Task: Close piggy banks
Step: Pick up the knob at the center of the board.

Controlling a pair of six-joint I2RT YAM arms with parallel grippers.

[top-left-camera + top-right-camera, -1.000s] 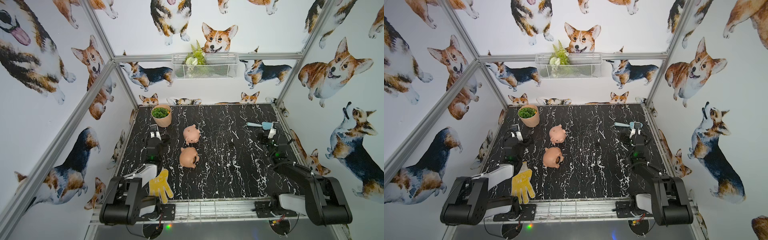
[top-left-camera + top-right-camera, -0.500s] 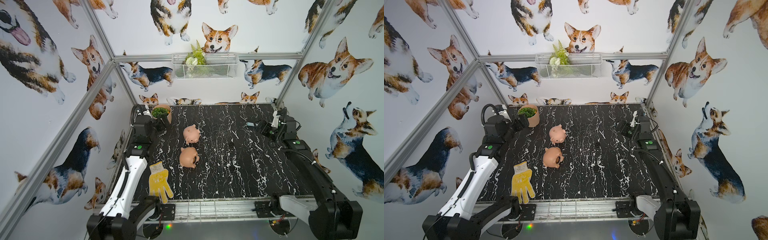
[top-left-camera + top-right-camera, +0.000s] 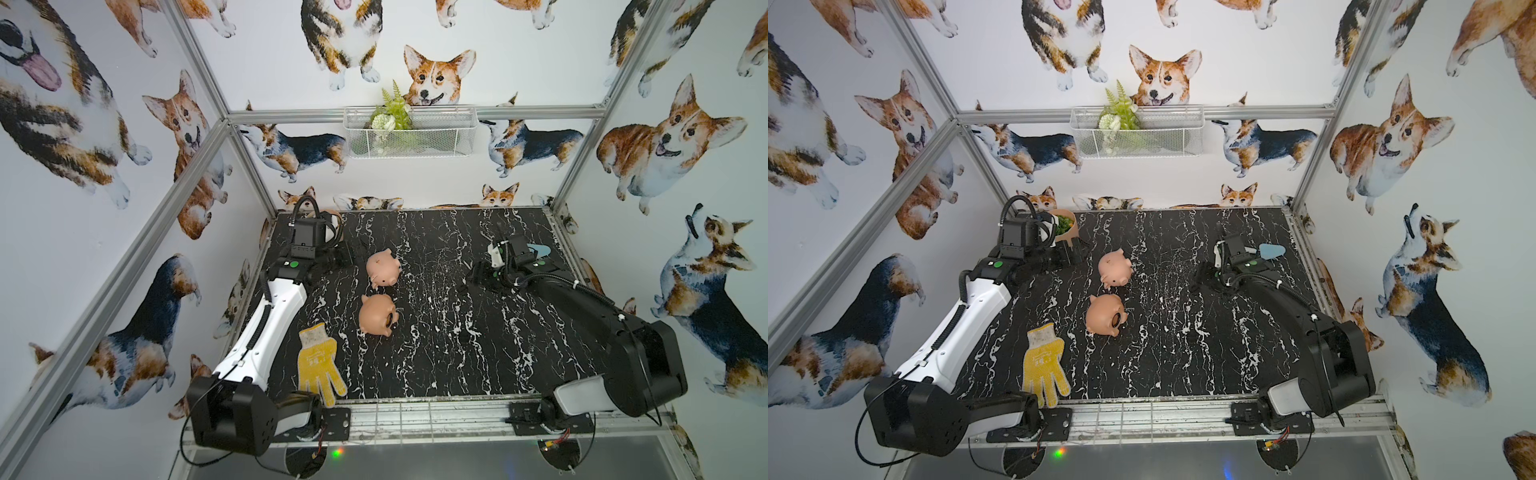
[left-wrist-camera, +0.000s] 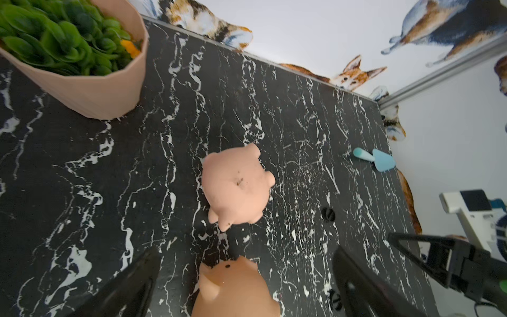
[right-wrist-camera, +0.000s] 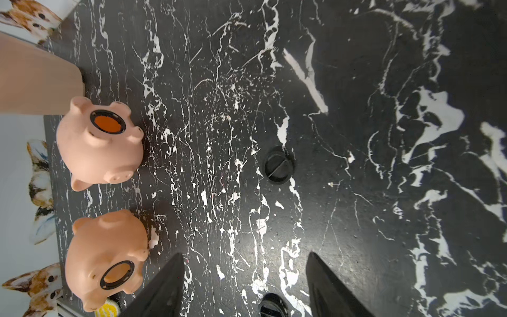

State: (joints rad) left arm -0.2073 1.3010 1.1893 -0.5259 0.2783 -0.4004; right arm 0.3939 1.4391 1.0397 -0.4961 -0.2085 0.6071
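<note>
Between the black fingers of the right gripper (image 5: 244,255): a gap narrower than a second ago, nothing clamped yet. Under that gap, on the marble, a small round black plastic plug (image 5: 271,304), untouched as far as visible. Farther out, a second loose black plug (image 5: 277,167).

Left gripper (image 4: 245,248) spread fully wide, empty, hovering beside the banks.

Folded at the lower edge of the frame a second ago, both arms. Now stretched out, left reaching the upper left of the black marble table (image 3: 436,374), right dropped low at centre right. Judged the start of a pick on the nearer plug.

At table centre in both top views, pale pink pig-shaped plastic bank (image 3: 383,269) tipped over. Just below it in the frame, darker tan-pink pig-shaped bank (image 3: 376,313), likewise tipped. Neither closed.

Both belly holes together only from the right wrist: ringed black, orange inside the pale one. From above, just the tan one's dark ring, and plugs lost against dark marble. From the left wrist, the pale pig's unbroken back, plus ribbed peach plant pot (image 4: 82,82). From the top views alone: the whole yellow knit glove (image 3: 318,365), lower left.
</note>
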